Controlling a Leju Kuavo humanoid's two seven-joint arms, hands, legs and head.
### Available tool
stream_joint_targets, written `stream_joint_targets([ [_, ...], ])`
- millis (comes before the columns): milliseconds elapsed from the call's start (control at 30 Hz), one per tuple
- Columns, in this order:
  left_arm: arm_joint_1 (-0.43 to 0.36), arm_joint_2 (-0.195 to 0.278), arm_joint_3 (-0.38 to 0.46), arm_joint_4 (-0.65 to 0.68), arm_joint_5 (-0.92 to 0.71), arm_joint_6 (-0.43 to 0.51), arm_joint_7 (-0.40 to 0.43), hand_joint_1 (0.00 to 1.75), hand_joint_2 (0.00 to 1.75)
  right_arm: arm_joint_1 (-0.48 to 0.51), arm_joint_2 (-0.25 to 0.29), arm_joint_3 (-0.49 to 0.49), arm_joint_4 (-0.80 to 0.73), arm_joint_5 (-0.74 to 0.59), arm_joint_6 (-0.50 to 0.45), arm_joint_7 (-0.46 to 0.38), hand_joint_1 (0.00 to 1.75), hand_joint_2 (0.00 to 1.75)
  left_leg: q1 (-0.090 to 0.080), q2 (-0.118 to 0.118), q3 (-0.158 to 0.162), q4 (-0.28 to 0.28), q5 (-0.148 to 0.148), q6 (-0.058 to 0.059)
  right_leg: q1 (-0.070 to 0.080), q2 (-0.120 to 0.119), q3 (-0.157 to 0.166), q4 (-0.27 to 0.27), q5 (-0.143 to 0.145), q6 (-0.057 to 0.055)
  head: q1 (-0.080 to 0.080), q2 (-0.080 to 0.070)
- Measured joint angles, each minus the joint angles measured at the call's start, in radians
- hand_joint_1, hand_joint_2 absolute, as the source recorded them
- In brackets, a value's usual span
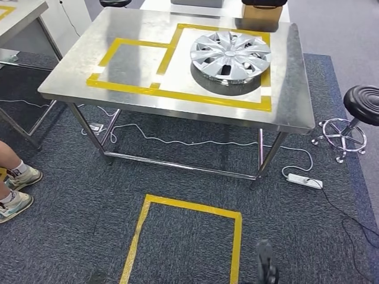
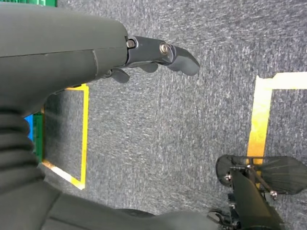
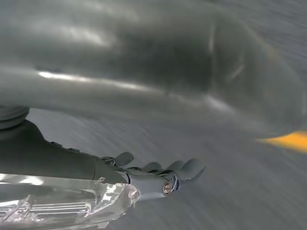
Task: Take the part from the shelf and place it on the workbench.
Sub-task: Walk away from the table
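- Grey carpet (image 1: pixel 188 160) covers the floor, and a shiny metal workbench (image 1: pixel 67 71) stands on it.
- Yellow tape (image 1: pixel 134 89) makes two boxes on the workbench top.
- The part, a silver wheel cover (image 1: pixel 231 55), lies flat inside the bigger tape box, on the robot's right side of the bench.
- A brown cardboard box (image 1: pixel 261 13) sits at the far edge, behind the wheel cover; I cannot see what is in it.
- The left hand (image 2: pixel 159 55) hangs over the carpet, fingers straight and spread a little, holding nothing, well apart from the wheel cover.
- The right hand (image 3: pixel 159 175) also hangs over the carpet, fingers stretched out, holding nothing; this picture is blurry.
- A black stool (image 1: pixel 364 103) stands right of the bench.
- Somebody's shoes (image 1: pixel 18 189) rest on the carpet at the left.
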Motion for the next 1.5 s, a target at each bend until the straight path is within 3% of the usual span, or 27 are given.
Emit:
stream_joint_targets([
  [133,-0.002,0.001,0.0,0.0,-0.01,0.001,-0.005,0.0,1.75,0.051,0.044,-0.016,0.035,0.044,0.024,0.083,0.0,0.0,-0.001,0.001,0.001,0.0,-0.003,0.002,-0.002,0.001,-0.003,-0.004,0.0,0.002,0.0,0.0],
  [233,-0.001,0.005,-0.001,0.0,-0.019,0.001,-0.013,0.0,1.75,0.06,0.05,-0.016,0.043,0.078,0.026,0.111,0.0,0.0,0.001,0.0,0.021,-0.037,0.008,0.021,-0.005,0.0,0.007,-0.005,-0.011,0.018,0.001,0.0],
  [300,-0.002,0.006,-0.001,0.0,-0.021,0.003,-0.016,0.0,1.75,0.061,0.05,-0.016,0.046,0.088,0.026,0.116,0.0,0.0,0.006,-0.001,0.033,-0.061,0.024,0.028,-0.007,0.001,-0.016,0.072,-0.077,0.024,0.004,0.0],
  [367,-0.004,0.007,-0.001,0.0,-0.021,0.004,-0.017,0.0,1.75,0.063,0.05,-0.016,0.05,0.09,0.027,0.119,0.0,0.0,0.008,-0.005,0.026,-0.063,0.033,0.025,-0.014,0.002,-0.053,0.192,-0.159,0.031,0.005,0.0],
  [400,-0.004,0.007,-0.001,0.0,-0.021,0.004,-0.017,0.0,1.75,0.064,0.05,-0.016,0.052,0.09,0.027,0.12,0.0,0.0,0.01,-0.01,0.019,-0.062,0.038,0.021,-0.018,0.002,-0.058,0.227,-0.18,0.036,0.004,0.0],
  [433,-0.004,0.007,-0.001,0.0,-0.021,0.004,-0.017,0.0,1.75,0.065,0.05,-0.016,0.053,0.09,0.027,0.121,0.0,0.0,0.013,-0.017,0.01,-0.061,0.045,0.014,-0.023,0.002,-0.044,0.226,-0.182,0.041,0.004,0.0],
  [467,-0.004,0.007,-0.001,0.0,-0.021,0.004,-0.017,0.0,1.75,0.066,0.05,-0.016,0.053,0.09,0.027,0.121,0.0,0.0,0.018,-0.025,-0.001,-0.058,0.052,0.006,-0.028,0.005,-0.011,0.187,-0.17,0.047,0.004,0.0],
  [533,-0.004,0.008,-0.002,-0.001,-0.023,0.007,-0.018,0.0,1.75,0.066,0.051,-0.016,0.055,0.092,0.025,0.122,0.0,0.0,0.026,-0.043,-0.026,-0.042,0.066,-0.015,-0.041,0.031,0.069,0.069,-0.138,0.061,0.006,0.0],
  [567,-0.003,0.01,-0.002,-0.002,-0.025,0.009,-0.018,0.0,1.75,0.066,0.053,-0.016,0.056,0.094,0.022,0.121,0.0,0.0,0.027,-0.052,-0.035,-0.03,0.069,-0.025,-0.044,0.045,0.091,0.035,-0.127,0.057,0.005,0.0],
  [633,-0.002,0.013,-0.004,-0.004,-0.03,0.017,-0.021,0.0,1.75,0.066,0.056,-0.015,0.058,0.102,0.015,0.121,0.0,0.0,0.023,-0.064,-0.041,-0.02,0.074,-0.038,-0.042,0.054,0.093,0.035,-0.12,0.036,-0.003,0.0],
  [667,-0.001,0.012,-0.005,-0.004,-0.033,0.023,-0.024,0.0,1.75,0.066,0.057,-0.015,0.058,0.107,0.012,0.121,0.0,0.0,0.023,-0.068,-0.04,-0.021,0.078,-0.039,-0.042,0.044,0.092,0.039,-0.114,0.02,-0.01,-0.001],
  [733,0.004,0.01,-0.007,-0.004,-0.038,0.042,-0.038,0.0,1.75,0.063,0.058,-0.015,0.059,0.115,0.008,0.121,0.0,0.0,0.023,-0.057,-0.044,-0.013,0.07,-0.038,-0.038,0.023,0.087,0.043,-0.106,0.003,-0.019,-0.001],
  [800,0.007,0.006,-0.012,-0.004,-0.041,0.062,-0.056,0.0,1.75,0.061,0.058,-0.015,0.059,0.123,0.002,0.121,0.0,0.0,0.019,-0.026,-0.079,0.078,-0.005,-0.035,-0.033,0.002,0.081,0.042,-0.094,-0.01,-0.026,-0.001],
  [867,0.003,0.0,-0.02,-0.004,-0.046,0.073,-0.074,0.0,1.75,0.065,0.058,-0.014,0.059,0.132,-0.004,0.121,0.0,0.0,0.014,-0.002,-0.128,0.232,-0.104,-0.027,-0.025,-0.022,0.074,0.042,-0.086,-0.015,-0.031,-0.001],
  [900,0.001,-0.003,-0.024,-0.004,-0.05,0.075,-0.082,0.0,1.75,0.067,0.058,-0.014,0.059,0.14,-0.006,0.121,0.0,0.0,0.013,0.002,-0.14,0.287,-0.134,-0.023,-0.022,-0.033,0.069,0.042,-0.084,-0.016,-0.031,-0.001],
  [933,0.0,-0.007,-0.027,-0.004,-0.053,0.076,-0.088,0.0,1.75,0.069,0.058,-0.012,0.059,0.153,-0.007,0.123,0.0,0.0,0.011,0.004,-0.136,0.312,-0.146,-0.018,-0.019,-0.042,0.066,0.042,-0.083,-0.017,-0.031,-0.001],
  [967,0.0,-0.009,-0.029,-0.004,-0.055,0.077,-0.09,0.0,1.75,0.068,0.058,-0.007,0.059,0.169,-0.006,0.127,0.0,0.0,0.008,0.005,-0.113,0.298,-0.141,-0.012,-0.017,-0.049,0.064,0.042,-0.082,-0.017,-0.031,-0.001],
  [1067,-0.003,-0.013,-0.039,-0.004,-0.061,0.077,-0.092,0.0,1.75,0.062,0.059,0.023,0.059,0.224,0.001,0.143,0.0,0.0,-0.008,0.018,0.017,0.127,-0.096,0.011,-0.013,-0.058,0.062,0.043,-0.084,-0.013,-0.031,-0.001],
  [1133,-0.008,-0.014,-0.045,-0.004,-0.062,0.077,-0.091,0.0,1.75,0.058,0.061,0.043,0.059,0.247,0.004,0.151,0.0,0.0,-0.016,0.026,0.058,0.061,-0.093,0.015,-0.01,-0.06,0.061,0.041,-0.085,-0.004,-0.031,-0.001],
  [1200,-0.011,-0.014,-0.048,-0.004,-0.064,0.076,-0.091,0.0,1.75,0.057,0.061,0.062,0.059,0.266,0.005,0.16,0.0,0.0,-0.016,0.024,0.061,0.049,-0.094,0.016,-0.011,-0.06,0.062,0.036,-0.085,0.008,-0.03,-0.001],
  [1267,-0.012,-0.015,-0.049,-0.004,-0.068,0.076,-0.091,0.0,1.75,0.056,0.061,0.08,0.06,0.28,0.005,0.167,0.0,0.0,-0.013,0.02,0.065,0.04,-0.091,0.023,-0.013,-0.041,0.053,0.056,-0.102,0.018,-0.029,-0.001],
  [1333,-0.017,-0.016,-0.049,-0.004,-0.071,0.077,-0.091,0.0,1.75,0.056,0.062,0.093,0.061,0.289,0.005,0.172,0.0,0.0,-0.011,0.014,0.068,0.036,-0.09,0.03,-0.014,-0.014,0.008,0.152,-0.154,0.024,-0.027,-0.001],
  [1400,-0.022,-0.017,-0.05,-0.004,-0.073,0.077,-0.089,0.0,1.75,0.058,0.062,0.105,0.063,0.301,0.005,0.18,0.0,0.0,-0.012,0.002,0.067,0.036,-0.09,0.033,-0.013,-0.004,-0.053,0.273,-0.199,0.028,-0.025,-0.001],
  [1433,-0.022,-0.018,-0.05,-0.004,-0.073,0.076,-0.087,0.0,1.75,0.06,0.062,0.112,0.065,0.31,0.005,0.185,0.0,0.0,-0.012,-0.006,0.067,0.036,-0.089,0.034,-0.013,-0.003,-0.069,0.299,-0.199,0.029,-0.024,-0.001],
  [1467,-0.022,-0.019,-0.05,-0.004,-0.074,0.076,-0.085,0.0,1.75,0.06,0.062,0.118,0.066,0.318,0.006,0.19,0.0,0.0,-0.011,-0.016,0.067,0.036,-0.088,0.033,-0.013,-0.001,-0.066,0.287,-0.181,0.029,-0.024,-0.001],
  [1500,-0.022,-0.019,-0.05,-0.004,-0.075,0.076,-0.083,0.0,1.75,0.06,0.062,0.125,0.067,0.325,0.006,0.194,0.0,0.0,-0.011,-0.027,0.067,0.036,-0.086,0.031,-0.014,0.004,-0.043,0.238,-0.147,0.028,-0.024,-0.001],
])
